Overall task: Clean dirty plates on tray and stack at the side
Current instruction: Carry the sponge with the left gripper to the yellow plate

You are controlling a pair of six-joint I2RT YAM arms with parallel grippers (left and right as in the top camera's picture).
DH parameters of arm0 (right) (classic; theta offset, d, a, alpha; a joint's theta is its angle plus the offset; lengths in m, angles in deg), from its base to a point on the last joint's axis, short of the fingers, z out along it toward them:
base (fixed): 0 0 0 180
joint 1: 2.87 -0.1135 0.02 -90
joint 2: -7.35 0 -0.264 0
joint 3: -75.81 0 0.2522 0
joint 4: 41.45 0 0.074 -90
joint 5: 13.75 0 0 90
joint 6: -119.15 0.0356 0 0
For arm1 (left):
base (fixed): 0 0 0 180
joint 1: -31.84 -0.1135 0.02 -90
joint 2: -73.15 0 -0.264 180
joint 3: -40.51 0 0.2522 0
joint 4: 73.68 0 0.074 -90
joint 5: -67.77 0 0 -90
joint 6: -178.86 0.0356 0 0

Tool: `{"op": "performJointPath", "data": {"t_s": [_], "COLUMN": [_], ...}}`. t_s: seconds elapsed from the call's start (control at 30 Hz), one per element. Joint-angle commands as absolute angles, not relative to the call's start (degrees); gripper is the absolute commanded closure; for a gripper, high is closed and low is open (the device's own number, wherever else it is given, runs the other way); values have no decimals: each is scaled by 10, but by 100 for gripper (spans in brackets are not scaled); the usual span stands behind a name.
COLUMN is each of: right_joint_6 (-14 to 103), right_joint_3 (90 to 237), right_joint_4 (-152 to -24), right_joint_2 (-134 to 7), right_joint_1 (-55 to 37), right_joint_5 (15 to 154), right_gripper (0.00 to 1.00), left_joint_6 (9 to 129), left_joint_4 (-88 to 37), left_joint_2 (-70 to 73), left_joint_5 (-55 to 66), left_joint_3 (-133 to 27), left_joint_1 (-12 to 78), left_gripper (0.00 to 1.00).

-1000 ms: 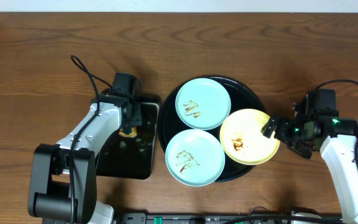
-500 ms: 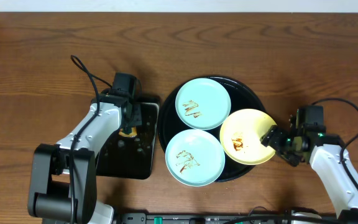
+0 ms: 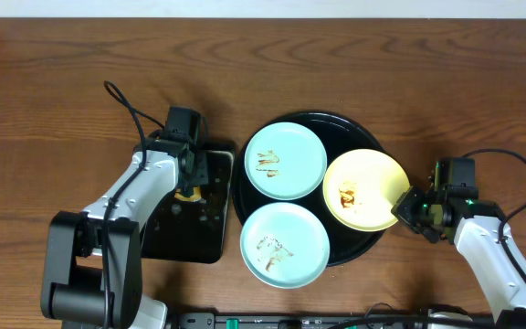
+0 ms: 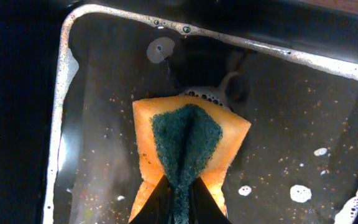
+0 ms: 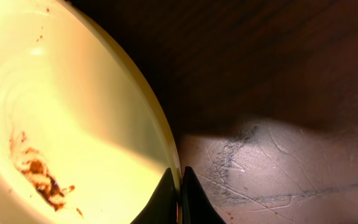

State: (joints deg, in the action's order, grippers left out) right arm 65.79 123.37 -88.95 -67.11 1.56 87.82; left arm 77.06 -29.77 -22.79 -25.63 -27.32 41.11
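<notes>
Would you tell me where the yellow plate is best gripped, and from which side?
By its thin rim at the right edge, coming from the right: the yellow plate is shallow and juts past the tray there, leaving the rim free. The right gripper is shut on that spot.

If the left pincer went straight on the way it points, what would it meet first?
The sponge clamped in the left pincer would press onto the wet floor of the small tray. How much gap remains is unclear.
</notes>
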Motion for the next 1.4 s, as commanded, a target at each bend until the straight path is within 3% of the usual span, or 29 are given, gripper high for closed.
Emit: {"op": "performJointPath", "data": {"t_s": [0.0, 0.37, 0.6, 1.37], "right_joint_6": [668, 662, 659, 638], "right_joint_3": [1226, 1226, 1226, 1226], "right_joint_4": [-891, -897, -897, -919], "right_joint_2": [-678, -678, -678, -678], "right_joint_1": [18, 18, 18, -15], "right_joint_5": [850, 850, 851, 855], "right_gripper": [99, 99, 99, 99], "left_joint_6": [768, 763, 754, 590], "left_joint_4": [-296, -280, -299, -560], "left_joint_2": [-222, -127, -91, -168], "left_joint_5": [-264, -243, -5, 185], "left_joint_3": [-283, -283, -283, -283], "left_joint_1": [412, 412, 424, 670], "left_gripper": [93, 93, 93, 93]}}
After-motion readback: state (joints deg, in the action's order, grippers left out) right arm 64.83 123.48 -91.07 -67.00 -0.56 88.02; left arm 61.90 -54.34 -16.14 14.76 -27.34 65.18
